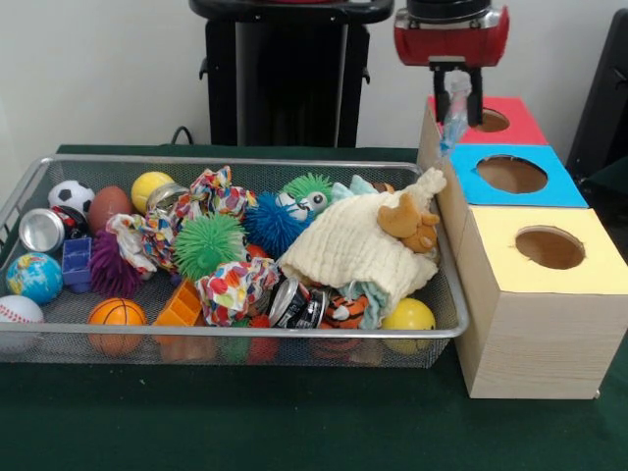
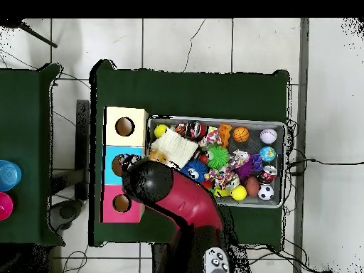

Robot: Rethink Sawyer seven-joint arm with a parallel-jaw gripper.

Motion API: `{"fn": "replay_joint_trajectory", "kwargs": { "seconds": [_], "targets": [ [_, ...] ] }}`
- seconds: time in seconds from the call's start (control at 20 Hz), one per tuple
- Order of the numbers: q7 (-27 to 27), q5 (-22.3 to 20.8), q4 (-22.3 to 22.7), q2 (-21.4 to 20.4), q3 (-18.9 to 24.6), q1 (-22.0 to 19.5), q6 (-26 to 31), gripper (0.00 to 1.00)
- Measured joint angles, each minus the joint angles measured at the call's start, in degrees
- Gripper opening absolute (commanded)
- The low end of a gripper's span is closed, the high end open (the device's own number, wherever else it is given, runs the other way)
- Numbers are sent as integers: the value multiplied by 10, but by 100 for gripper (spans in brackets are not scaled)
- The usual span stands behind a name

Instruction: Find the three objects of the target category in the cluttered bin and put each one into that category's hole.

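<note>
Clear plastic item (image 1: 456, 113) indistinct in claw (image 1: 457, 93)

The claw (image 1: 458, 91) hangs vertically below the red wrist housing (image 1: 451, 37), fingers pointing down and clamped on a clear plastic item (image 1: 455, 116).

wire-mesh metal bin (image 1: 29, 186) – cream woven cloth (image 1: 348, 250), shiny tin can (image 1: 41, 231), pale wood boxes (image 1: 530, 339).

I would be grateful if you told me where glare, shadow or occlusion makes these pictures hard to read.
Front view: the shiny silver metal can at the bin's left end glares; the wire mesh bin veils the low items, and the round holes in the boxes are dark. Overhead view: the red and black arm hides the gripper and part of the blue-topped wooden box.
</note>
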Motion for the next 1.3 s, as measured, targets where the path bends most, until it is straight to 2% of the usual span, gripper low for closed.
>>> {"fn": "replay_joint_trajectory", "kwargs": {
  "seconds": [0.35,0.55,1.05,1.3],
  "targets": [
    [60,0,-17,0,-19,41,41,0],
    [77,0,-23,0,-25,44,41,0],
    [78,0,-24,1,-26,43,40,0],
    [78,0,-24,11,-26,40,17,0]
  ]
}}
